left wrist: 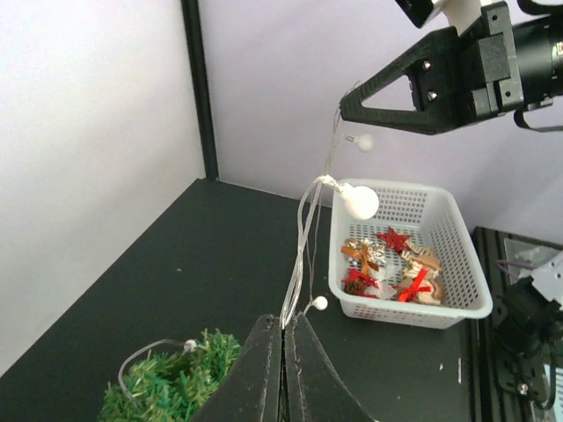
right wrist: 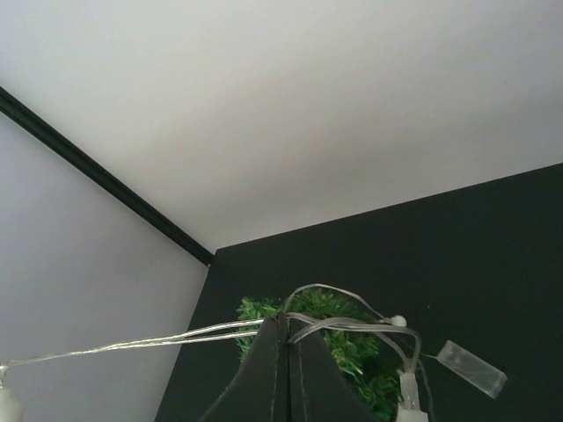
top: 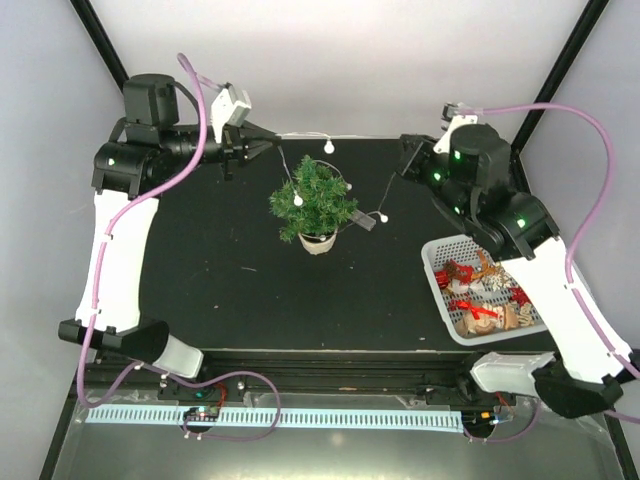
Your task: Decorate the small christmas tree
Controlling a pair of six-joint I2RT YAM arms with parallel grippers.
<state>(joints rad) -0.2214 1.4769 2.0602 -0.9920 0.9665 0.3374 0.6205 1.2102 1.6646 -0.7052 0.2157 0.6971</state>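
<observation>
At fingertips: left gripper (left wrist: 283, 327) and right gripper (right wrist: 288, 325) both pinched shut on light string (left wrist: 359, 200) | string runs between them, partly draped on tree (top: 314, 198) | tree mid-table (top: 220, 290), left of basket (top: 436, 262) | upright, long axis vertical, tip up | likely light, tippy, springy needles; steady it by pot (top: 317, 242)

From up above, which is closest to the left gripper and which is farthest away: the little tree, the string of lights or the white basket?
1. The light string: pinched in the shut left gripper, at the back left.
2. The small christmas tree: in the middle, to the gripper's right and closer to the arm bases.
3. The white basket: far across, by the right arm.
</observation>
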